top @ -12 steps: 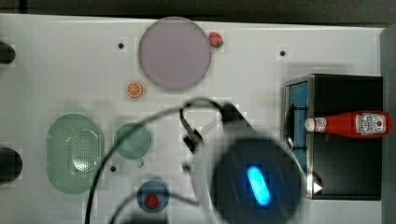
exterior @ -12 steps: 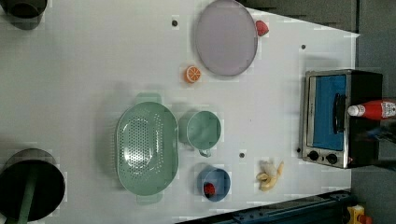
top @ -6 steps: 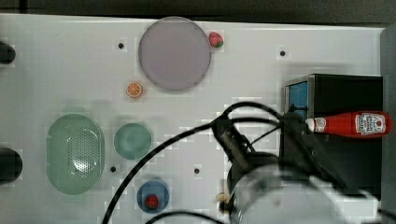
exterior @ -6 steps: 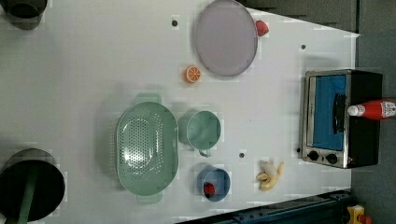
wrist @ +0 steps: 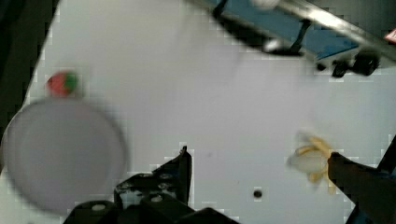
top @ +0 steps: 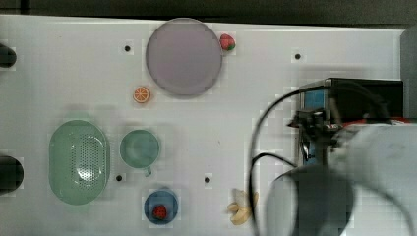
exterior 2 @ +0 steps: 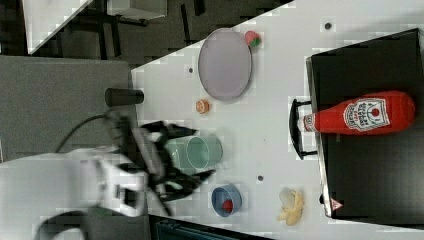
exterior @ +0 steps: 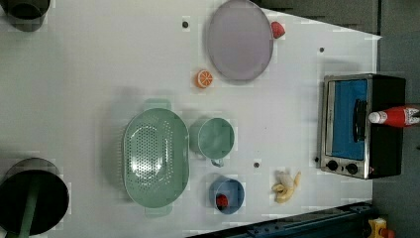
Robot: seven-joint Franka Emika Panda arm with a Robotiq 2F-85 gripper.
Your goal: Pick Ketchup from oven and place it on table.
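On top of the oven lies the Ketchup, cap over the door; near the oven, the gripper hangs wide open, empty.

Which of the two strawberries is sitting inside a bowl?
The strawberry in the small blue bowl, near the peeled banana. The other strawberry lies bare on the table, right beside the round grey-lilac plate.

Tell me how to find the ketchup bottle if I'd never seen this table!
Look for the black oven at the left view's right end of the white table. The ketchup lies on its side on the oven's roof, white cap poking over the blue glass door. It's long and slim with a label, unlike the small round red strawberries.
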